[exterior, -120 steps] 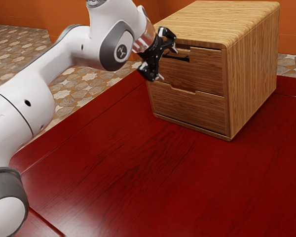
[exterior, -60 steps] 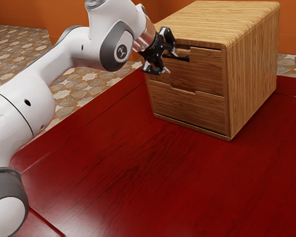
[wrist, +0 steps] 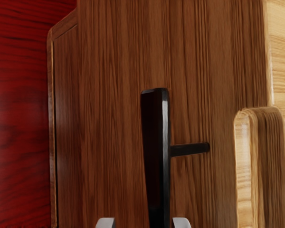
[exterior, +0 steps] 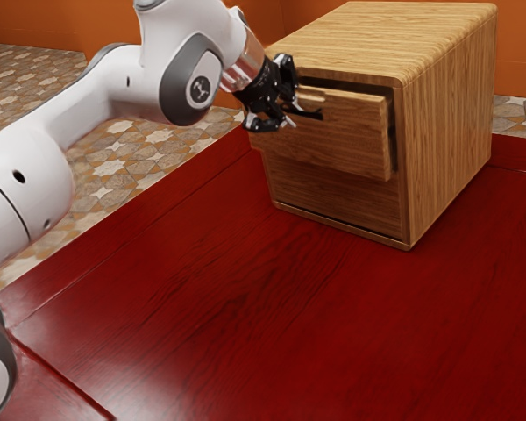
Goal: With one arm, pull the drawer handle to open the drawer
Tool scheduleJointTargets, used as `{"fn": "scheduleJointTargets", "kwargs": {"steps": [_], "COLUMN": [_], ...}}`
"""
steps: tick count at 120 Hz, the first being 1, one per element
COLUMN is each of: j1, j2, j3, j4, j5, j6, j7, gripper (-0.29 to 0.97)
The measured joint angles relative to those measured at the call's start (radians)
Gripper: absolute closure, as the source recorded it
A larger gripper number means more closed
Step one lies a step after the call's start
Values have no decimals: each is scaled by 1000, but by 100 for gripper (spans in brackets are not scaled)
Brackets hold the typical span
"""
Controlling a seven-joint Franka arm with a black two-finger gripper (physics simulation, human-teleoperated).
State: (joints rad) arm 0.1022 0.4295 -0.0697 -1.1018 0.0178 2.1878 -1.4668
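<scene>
While the upper drawer stands partly out of the wooden cabinet, its front proud of the lower drawer beneath it, the gripper sits at the end of that front nearest the exterior view's left. From where I stand, the two fingers are drawn in narrow, one on each side of the black drawer handle, and they appear to pinch the bar between them with nothing else in their hold.

The trouble I would watch for is the hold itself. The gripper has the bar near one end, not at its middle, so a pull from there could twist the drawer in its runners and make it bind. If the arm then draws away at a slant instead of straight out from the cabinet face, the bar could slide out through the fingers and leave the drawer only part open. A hard tug against a jammed drawer might also drag the whole cabinet across the red table, since nothing visible pins it down.

As for the count: one arm, one gripper with two fingers, one cabinet, two drawers stacked one above the other, one black bar handle, and one table.
</scene>
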Motion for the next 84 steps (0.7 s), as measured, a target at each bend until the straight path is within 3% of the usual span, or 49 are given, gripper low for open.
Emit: {"fn": "scheduleJointTargets", "kwargs": {"steps": [84], "j1": [1], "j2": [-180], "j3": [14], "j4": [-249], "j5": [-19], "j6": [8], "j7": [-22], "gripper": [63]}}
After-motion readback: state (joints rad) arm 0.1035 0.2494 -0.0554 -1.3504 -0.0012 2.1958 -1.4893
